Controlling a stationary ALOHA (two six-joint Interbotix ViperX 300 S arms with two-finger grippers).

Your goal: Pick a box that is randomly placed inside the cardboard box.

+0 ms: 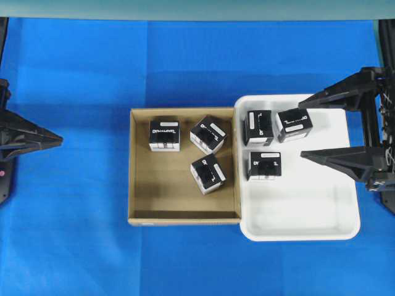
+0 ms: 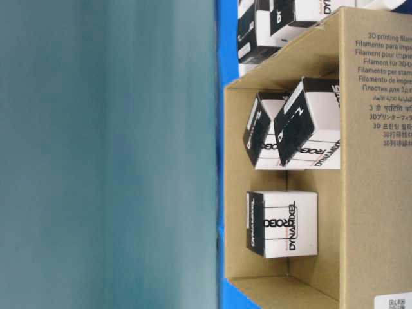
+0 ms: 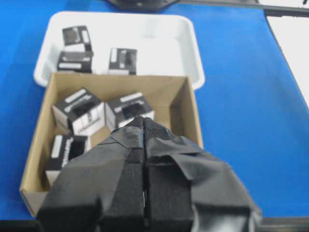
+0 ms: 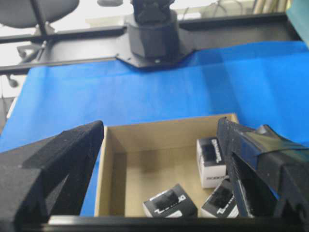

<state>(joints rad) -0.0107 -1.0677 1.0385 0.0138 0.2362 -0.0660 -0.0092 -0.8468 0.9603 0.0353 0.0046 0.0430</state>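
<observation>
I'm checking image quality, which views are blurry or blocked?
Overhead: sharp, evenly lit. Table-level: a blurred teal surface fills the left half. Left wrist: the shut left gripper blocks the foreground. Right wrist: open right gripper's fingers loom soft; background washed out.

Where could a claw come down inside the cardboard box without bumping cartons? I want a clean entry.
The cardboard box has bare floor along its lower edge and lower-left corner, below the left carton. The right side is crowded: two more cartons sit close together near the wall beside the white tray.
</observation>
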